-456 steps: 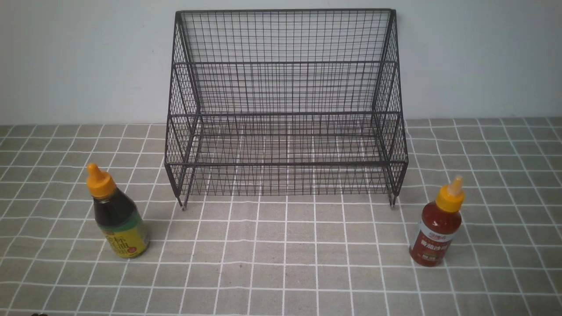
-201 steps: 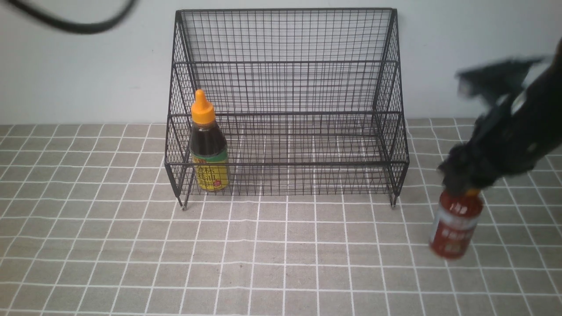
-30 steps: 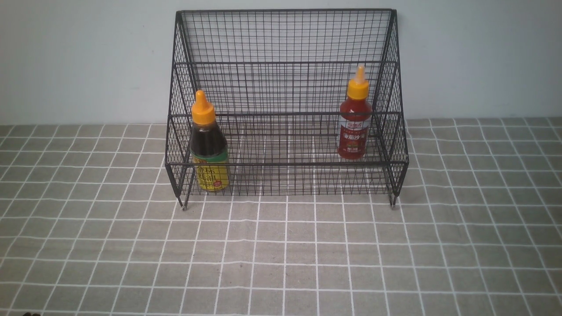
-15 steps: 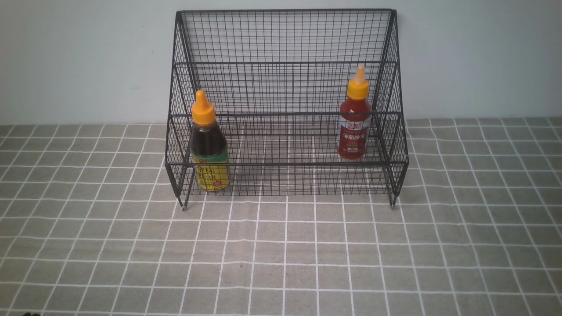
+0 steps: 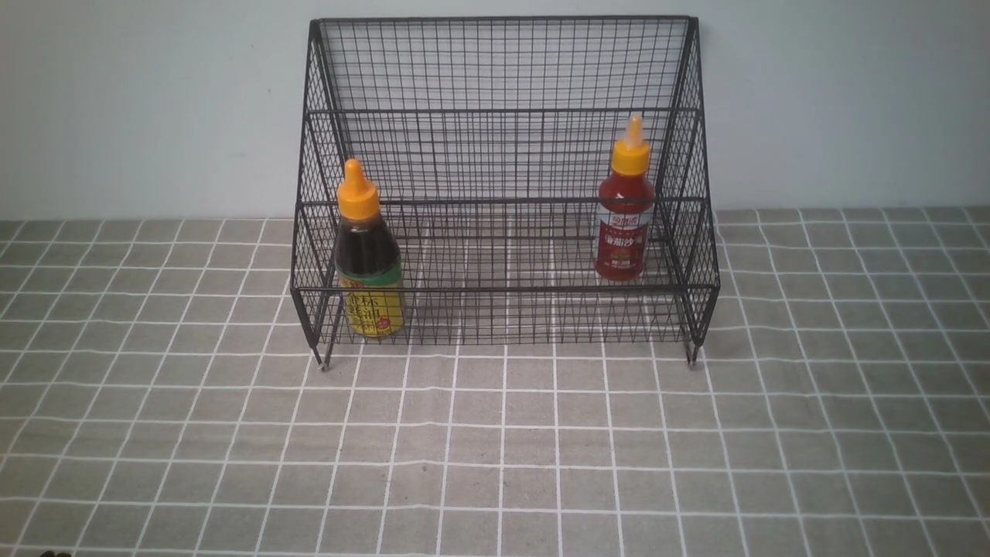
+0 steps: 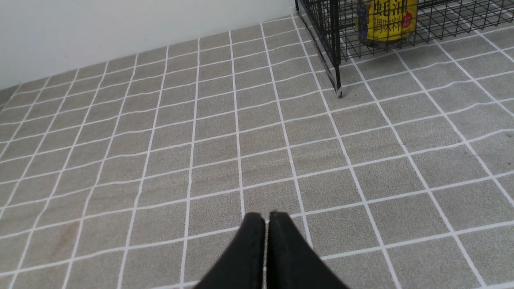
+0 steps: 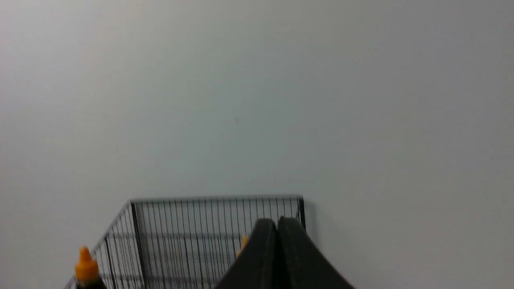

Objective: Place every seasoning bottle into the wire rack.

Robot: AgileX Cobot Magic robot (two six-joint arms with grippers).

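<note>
The black wire rack (image 5: 503,290) stands against the back wall. Upright on its lower step at the left is the dark brown seasoning bottle (image 5: 368,255) with a yellow-green label. The slimmer red seasoning bottle (image 5: 623,205) stands upright on the upper step at the right. Neither arm shows in the front view. My left gripper (image 6: 266,216) is shut and empty over the tablecloth, well apart from the rack's corner (image 6: 335,48) and the brown bottle's label (image 6: 387,20). My right gripper (image 7: 277,221) is shut and empty, pointing at the wall above the rack (image 7: 192,237).
A grey tablecloth with a white grid (image 5: 495,449) covers the table in front of and beside the rack. A pale wall (image 5: 139,100) rises directly behind the rack.
</note>
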